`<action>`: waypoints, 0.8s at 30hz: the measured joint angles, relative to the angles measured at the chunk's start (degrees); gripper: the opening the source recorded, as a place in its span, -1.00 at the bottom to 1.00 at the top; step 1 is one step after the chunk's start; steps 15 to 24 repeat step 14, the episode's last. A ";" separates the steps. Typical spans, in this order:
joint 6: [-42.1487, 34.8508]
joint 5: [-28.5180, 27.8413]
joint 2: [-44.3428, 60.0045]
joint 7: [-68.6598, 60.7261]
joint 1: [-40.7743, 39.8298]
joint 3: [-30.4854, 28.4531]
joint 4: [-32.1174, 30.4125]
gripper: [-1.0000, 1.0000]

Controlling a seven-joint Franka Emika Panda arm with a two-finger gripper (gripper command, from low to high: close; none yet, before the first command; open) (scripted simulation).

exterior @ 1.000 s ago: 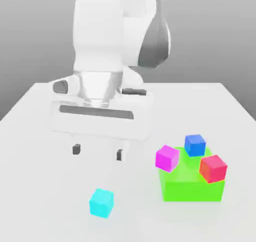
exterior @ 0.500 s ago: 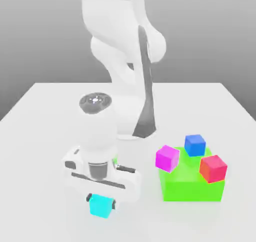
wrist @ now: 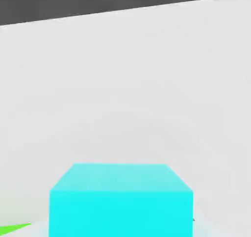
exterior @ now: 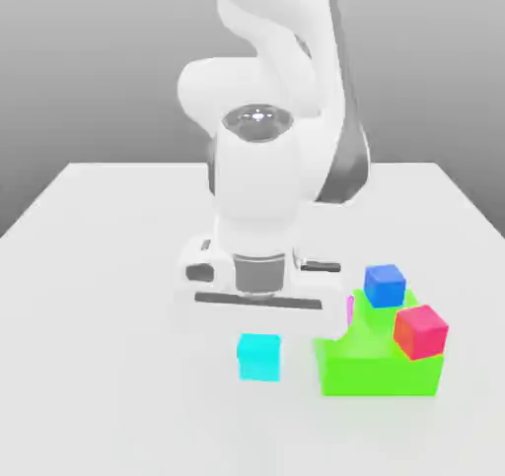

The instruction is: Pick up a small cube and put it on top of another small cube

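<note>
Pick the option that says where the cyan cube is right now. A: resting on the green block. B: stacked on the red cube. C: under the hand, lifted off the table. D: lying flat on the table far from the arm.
C: the cyan cube hangs just below the gripper, clear of the white table and beside the green block.

The small cube [exterior: 258,357] hangs under the gripper [exterior: 258,338], just beside the block [exterior: 380,366] carrying three cubes [exterior: 384,285].

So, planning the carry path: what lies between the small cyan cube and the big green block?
Nothing: in the exterior view bare white table separates the small cyan cube from the big green block.
</note>
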 joint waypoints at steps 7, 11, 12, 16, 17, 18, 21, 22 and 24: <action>-8.46 1.38 -6.70 -4.47 10.47 8.03 1.71 -1.00; -0.93 -0.95 -0.34 -2.86 10.75 8.47 0.40 1.00; -0.93 -0.95 -0.34 -2.86 10.75 8.47 0.40 1.00; -0.93 -0.95 -0.34 -2.86 10.75 8.47 0.40 1.00; -0.93 -0.95 -0.34 -2.86 10.75 8.47 0.40 1.00; -0.93 -0.95 -0.34 -2.86 10.75 8.47 0.40 1.00; -0.93 -0.95 -0.34 -2.86 10.75 8.47 0.40 1.00; -0.93 -0.95 -0.34 -2.86 10.75 8.47 0.40 1.00; -0.93 -0.95 -0.34 -2.86 10.75 8.47 0.40 1.00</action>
